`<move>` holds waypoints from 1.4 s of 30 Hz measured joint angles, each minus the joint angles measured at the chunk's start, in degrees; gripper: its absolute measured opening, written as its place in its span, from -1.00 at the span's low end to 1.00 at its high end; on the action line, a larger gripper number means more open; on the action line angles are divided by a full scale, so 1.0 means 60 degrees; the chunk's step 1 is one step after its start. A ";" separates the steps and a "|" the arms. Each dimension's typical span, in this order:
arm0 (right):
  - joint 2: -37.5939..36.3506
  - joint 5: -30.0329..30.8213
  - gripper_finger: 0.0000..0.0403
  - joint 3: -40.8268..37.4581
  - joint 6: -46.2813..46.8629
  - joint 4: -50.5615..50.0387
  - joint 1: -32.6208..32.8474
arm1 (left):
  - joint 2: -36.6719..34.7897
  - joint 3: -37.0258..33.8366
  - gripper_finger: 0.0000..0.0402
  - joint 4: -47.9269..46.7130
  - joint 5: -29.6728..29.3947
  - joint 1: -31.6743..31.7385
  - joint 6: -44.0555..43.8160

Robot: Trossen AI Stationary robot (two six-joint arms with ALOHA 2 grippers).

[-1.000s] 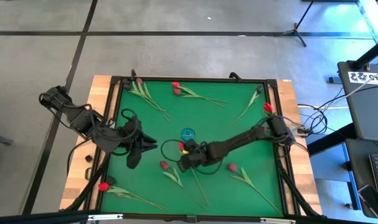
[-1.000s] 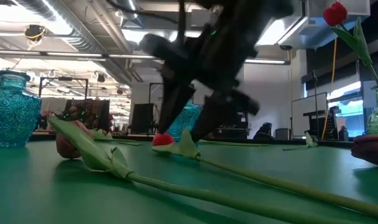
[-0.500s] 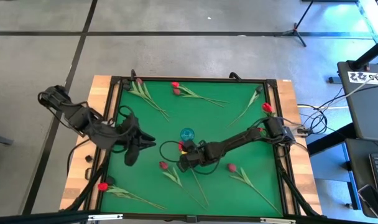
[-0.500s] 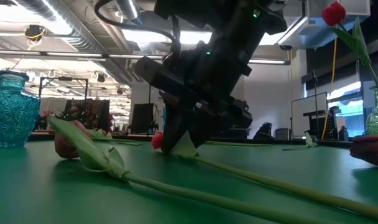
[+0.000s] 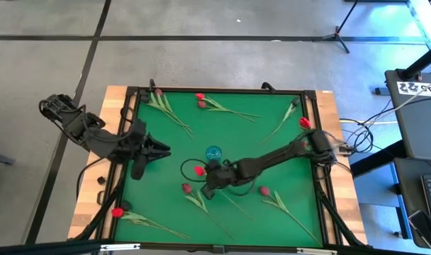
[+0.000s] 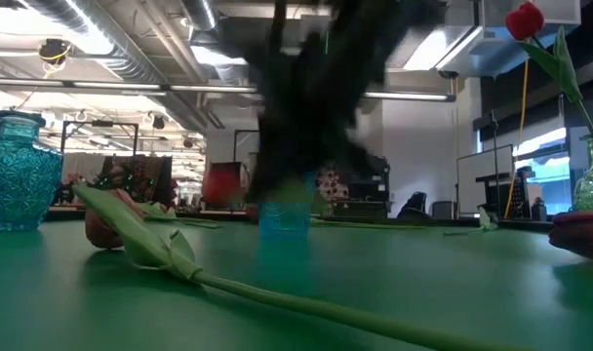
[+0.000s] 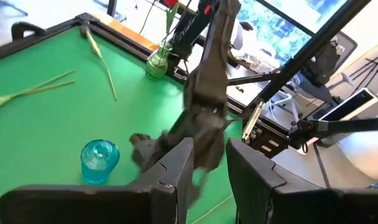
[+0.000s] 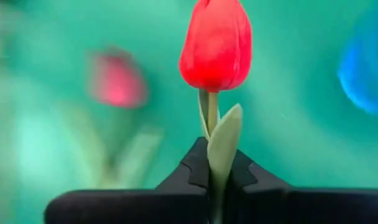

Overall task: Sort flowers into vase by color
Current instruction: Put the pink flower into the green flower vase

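My right gripper [image 5: 208,180] is at the table's middle, shut on a red tulip [image 8: 215,43] whose head [image 5: 199,171] sticks out past the fingertips, just near of a small blue vase [image 5: 213,152]. The arm shows only as a dark blur [image 6: 316,97] in the low view. My left gripper [image 5: 146,153] hovers open over the table's left side with nothing between its fingers [image 7: 176,168]. Other tulips lie flat on the green mat: a red one [image 5: 186,188], a pinkish one [image 5: 264,190], and another red one [image 5: 118,211]. My right gripper pinches the red tulip's stem [image 8: 209,118] just below the head, together with a leaf [image 8: 224,146], between its two fingers. The fingers slant down from the table's right side. The head stands off the mat; the stem [image 5: 238,203] trails back toward the near right.
More tulips lie along the far edge [image 5: 201,99], [image 5: 159,99], [image 5: 292,108]. A green vase with a red tulip [image 5: 305,122] stands at the right edge, and a larger blue vase [image 6: 19,171] at the left. A long stem [image 6: 277,302] lies close to the near edge.
My right gripper has shut on the red tulip's stem and risen, turning a little. The tulip's head end has come up off the mat and swung toward the left. My left gripper has drawn back toward the table's left edge and up, still open.
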 joint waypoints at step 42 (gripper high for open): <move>-1.4184 0.1879 -1.00 -0.1375 -0.9111 -0.2538 0.4512 | 0.3766 0.0002 -0.53 0.9088 0.5074 0.2707 0.5482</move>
